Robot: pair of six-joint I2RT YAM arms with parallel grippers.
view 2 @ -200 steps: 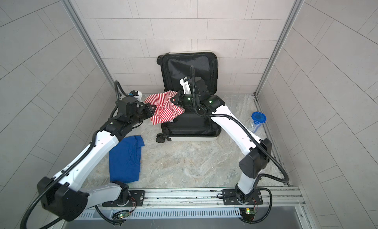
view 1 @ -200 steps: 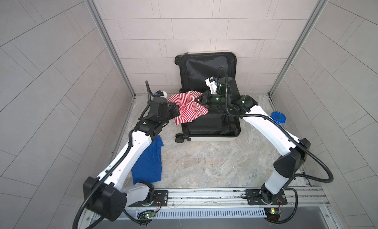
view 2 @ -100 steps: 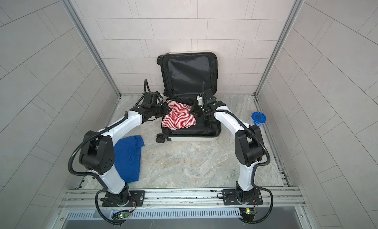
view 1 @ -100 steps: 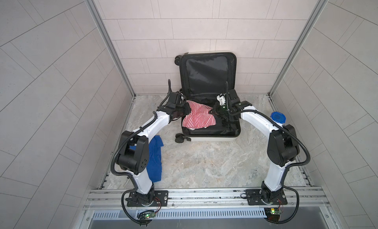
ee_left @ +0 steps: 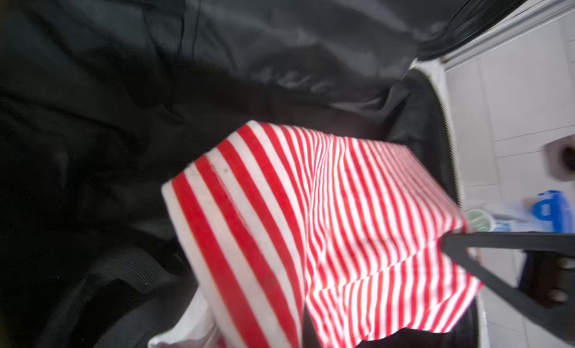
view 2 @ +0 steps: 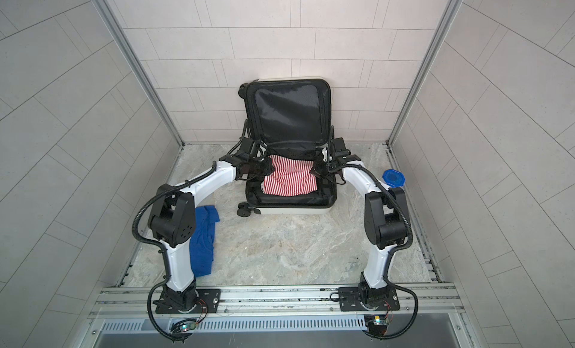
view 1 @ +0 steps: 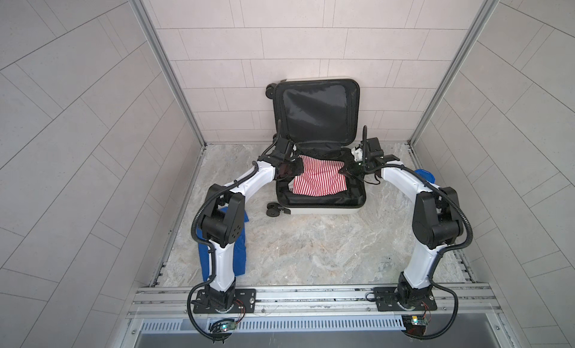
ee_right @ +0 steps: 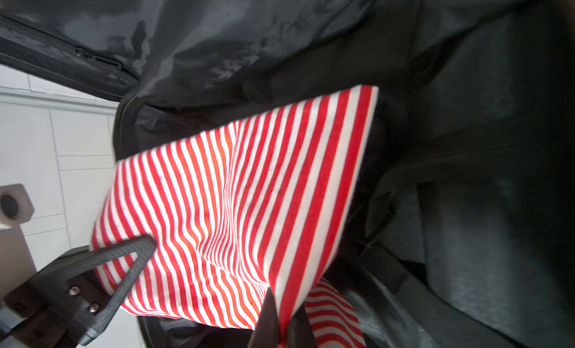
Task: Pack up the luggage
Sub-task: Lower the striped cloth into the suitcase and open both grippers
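Red-and-white striped garment: lowered from mid-air a second ago into lower half of luggage, lying open at back wall, lid upright. Pinched at opposite edges by left gripper and right gripper, both clamped on it. Judged ready for release; blue garment on floor, not yet packed

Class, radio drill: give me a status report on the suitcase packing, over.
Left gripper, right gripper: jaws shut on striped cloth, one each side. Suitcase open, cloth over its lower half. Blue cloth on floor, outside suitcase.
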